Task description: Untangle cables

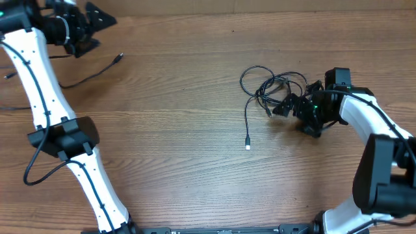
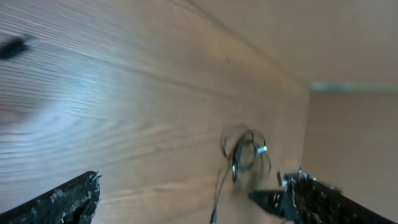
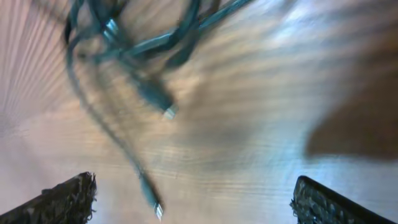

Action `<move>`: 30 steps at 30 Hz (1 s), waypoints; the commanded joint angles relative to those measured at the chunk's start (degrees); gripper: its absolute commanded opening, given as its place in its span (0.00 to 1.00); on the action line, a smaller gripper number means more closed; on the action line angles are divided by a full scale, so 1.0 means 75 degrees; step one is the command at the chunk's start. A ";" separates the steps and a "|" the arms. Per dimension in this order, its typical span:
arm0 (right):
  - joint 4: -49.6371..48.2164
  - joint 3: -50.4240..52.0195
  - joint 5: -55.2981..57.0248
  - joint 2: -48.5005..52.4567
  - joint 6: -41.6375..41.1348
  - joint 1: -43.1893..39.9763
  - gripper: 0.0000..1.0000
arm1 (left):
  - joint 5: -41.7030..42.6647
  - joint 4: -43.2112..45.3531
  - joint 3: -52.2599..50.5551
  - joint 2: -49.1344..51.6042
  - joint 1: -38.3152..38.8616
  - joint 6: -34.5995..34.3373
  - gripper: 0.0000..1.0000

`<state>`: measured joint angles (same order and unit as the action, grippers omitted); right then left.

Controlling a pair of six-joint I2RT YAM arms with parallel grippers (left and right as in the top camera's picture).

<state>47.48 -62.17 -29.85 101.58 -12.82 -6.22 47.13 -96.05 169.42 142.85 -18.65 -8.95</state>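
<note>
The cables (image 1: 273, 86) lie in a loose knot of black loops on the wooden surface (image 1: 175, 97), right of centre in the overhead frame. One strand drops out of the knot toward the lower middle and ends in a small light-tipped plug (image 1: 247, 145). The right end effector (image 1: 290, 112) sits just beside the knot's right edge with its fingers pointed at it. In the right wrist view its two fingers (image 3: 65, 199) stand wide apart at the lower corners with nothing between them. The blurred cords fill the upper left of that frame, with a plug tip near the middle and another low down. A separate cable (image 1: 91, 73) lies well apart at the upper left of the overhead frame, its dark plug end (image 1: 119, 58) pointing toward the top. The left end effector (image 1: 97, 31) hangs above it near the top left corner. The left wrist view shows its fingers (image 2: 62, 202) spread to the lower corners, gripping nothing, and the knot appears small and blurred right of centre.
</note>
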 commanded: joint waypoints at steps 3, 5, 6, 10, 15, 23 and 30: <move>0.0551 0.0038 -0.0440 -0.1556 0.0982 0.0029 1.00 | 0.0256 -0.0099 0.0694 -0.0399 0.0198 0.0828 1.00; 0.0647 0.0038 -0.0440 -0.2151 0.0976 0.0029 1.00 | 0.0105 -0.0102 0.0702 -0.0705 0.0198 0.0825 1.00; 0.0682 0.0038 -0.0437 -0.2498 0.0947 0.0029 1.00 | -0.0073 -0.0102 0.0702 -0.0909 0.0201 0.0825 1.00; 0.0734 0.0038 -0.0440 -0.3751 0.0892 0.0029 1.00 | -0.0819 -0.0102 0.0697 -0.1883 0.0350 0.0676 1.00; 0.0694 0.0038 -0.0437 -0.5117 0.0892 0.0029 1.00 | -0.3357 -0.0102 0.0393 -0.3509 0.1268 0.0437 1.00; 0.0746 0.0041 -0.0332 -0.5776 0.0898 0.0029 1.00 | -0.6359 -0.0096 -0.3104 -0.5464 0.3293 -0.0839 1.00; 0.0743 0.0041 0.0213 -0.5514 0.0895 0.0029 1.00 | -0.7160 0.1297 -0.6854 -0.6691 0.4156 -0.1929 1.00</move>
<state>53.47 -62.17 -30.44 59.33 -6.59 -6.22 -1.80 -91.20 128.05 97.73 9.63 -18.35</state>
